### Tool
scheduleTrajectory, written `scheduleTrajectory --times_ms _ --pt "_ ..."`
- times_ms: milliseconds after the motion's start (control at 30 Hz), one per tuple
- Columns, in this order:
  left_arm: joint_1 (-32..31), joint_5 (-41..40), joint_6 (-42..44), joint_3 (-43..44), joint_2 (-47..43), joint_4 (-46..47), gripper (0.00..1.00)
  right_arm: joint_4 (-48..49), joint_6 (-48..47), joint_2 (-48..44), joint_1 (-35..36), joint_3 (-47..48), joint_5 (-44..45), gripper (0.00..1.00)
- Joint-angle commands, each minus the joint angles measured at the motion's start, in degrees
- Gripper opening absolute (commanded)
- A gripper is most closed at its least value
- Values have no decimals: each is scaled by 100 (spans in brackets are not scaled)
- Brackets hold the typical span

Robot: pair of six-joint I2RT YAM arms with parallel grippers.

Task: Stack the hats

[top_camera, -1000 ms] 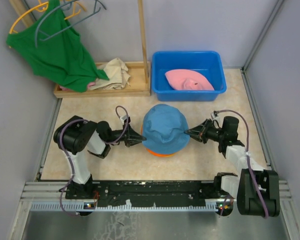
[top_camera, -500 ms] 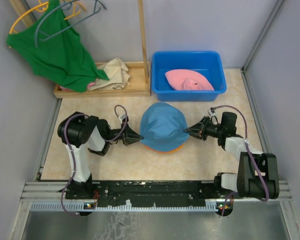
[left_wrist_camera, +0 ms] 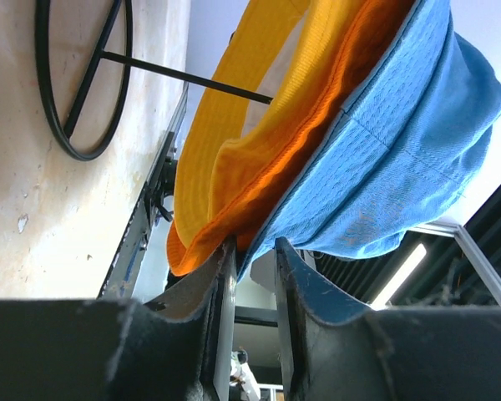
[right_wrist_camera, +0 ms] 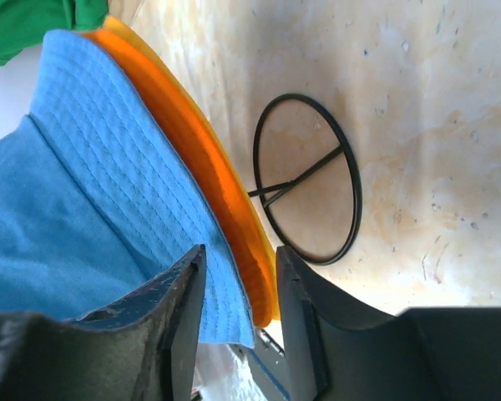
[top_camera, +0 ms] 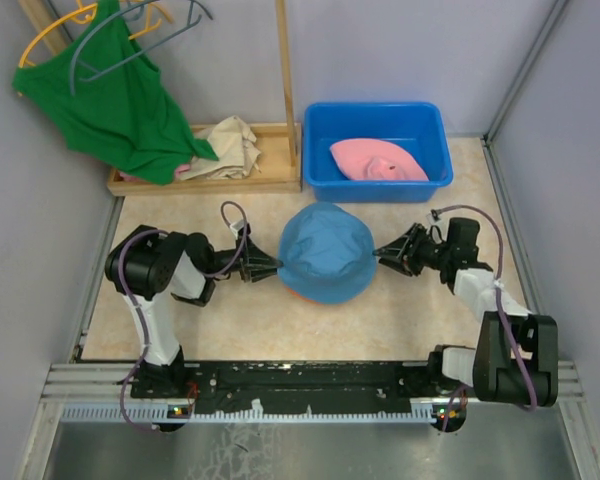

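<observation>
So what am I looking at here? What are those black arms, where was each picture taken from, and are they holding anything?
They are two robot arms bolted at the near edge of a table, each ending in a two-finger gripper. One picture looks down from above and behind them; the other two come from a camera on each wrist, showing that arm's own fingers up close. In the middle a light blue hat tops a bright orange hat and a yellow-orange hat on a black wire stand. The left gripper and the right gripper meet the blue brim from either side, jaws parted around its edge, apparently not pinching it. A pink hat lies in the blue bin behind. A green top hangs at the back left.
</observation>
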Motion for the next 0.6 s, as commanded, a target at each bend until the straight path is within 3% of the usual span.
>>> scheduleTrajectory --times_ms 0,300,433,567 --pt "107 -85 6 -186 14 1511 30 -275 -203 -242 -28 568 377 42" --pt "279 -181 40 -448 97 1515 29 -1125 -639 136 -13 2551 1122 63" --pt "564 -263 23 -418 -13 1513 38 -1530 -1049 964 138 3858 1686 75" --pt "763 -366 6 -206 -75 1502 39 -1977 -1465 1929 459 5180 2472 83"
